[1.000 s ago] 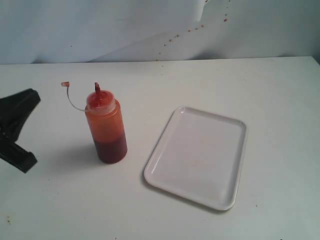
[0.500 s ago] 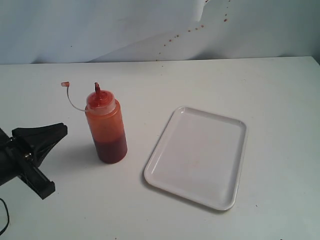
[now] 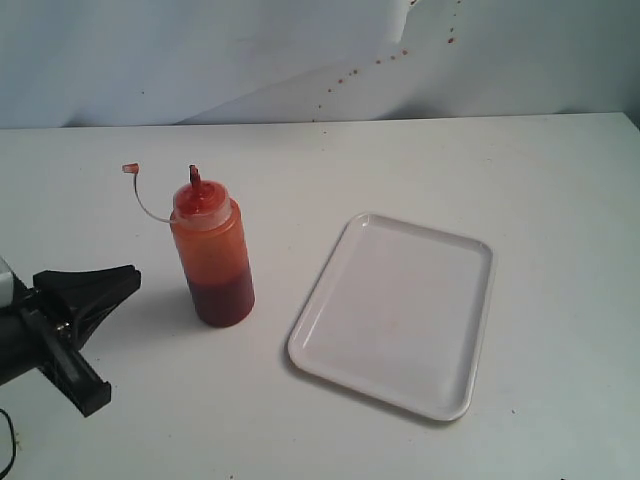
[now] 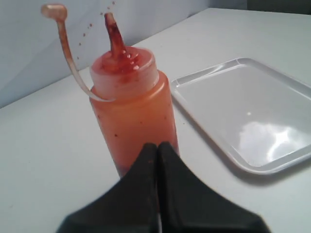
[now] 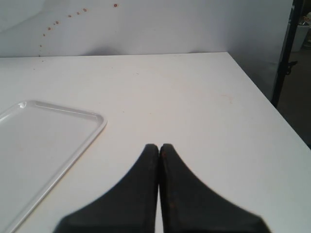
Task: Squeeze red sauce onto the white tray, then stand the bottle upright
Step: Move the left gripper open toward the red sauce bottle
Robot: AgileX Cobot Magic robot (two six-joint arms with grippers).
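Left pincer (image 4: 158, 145): black, its two fingers pressed together, holding nothing. It points at the low part of the bottle, near it but not touching.
Little cap (image 3: 130, 168): off the tip, up in the air on a thin bent string, just left of the bottle top.
Bottle (image 3: 212, 260): stands straight up on the white table (image 3: 450, 160), between the left pincer and the tray, touching neither.
Red sauce (image 3: 222, 300): inside the bottle, darkest at the bottom.
White tray (image 3: 400, 300): lies flat on the table, right of the bottle, turned a little.
Right pincer (image 5: 159, 146): black, fingers pressed together, holding nothing, over the table near one corner of the tray.
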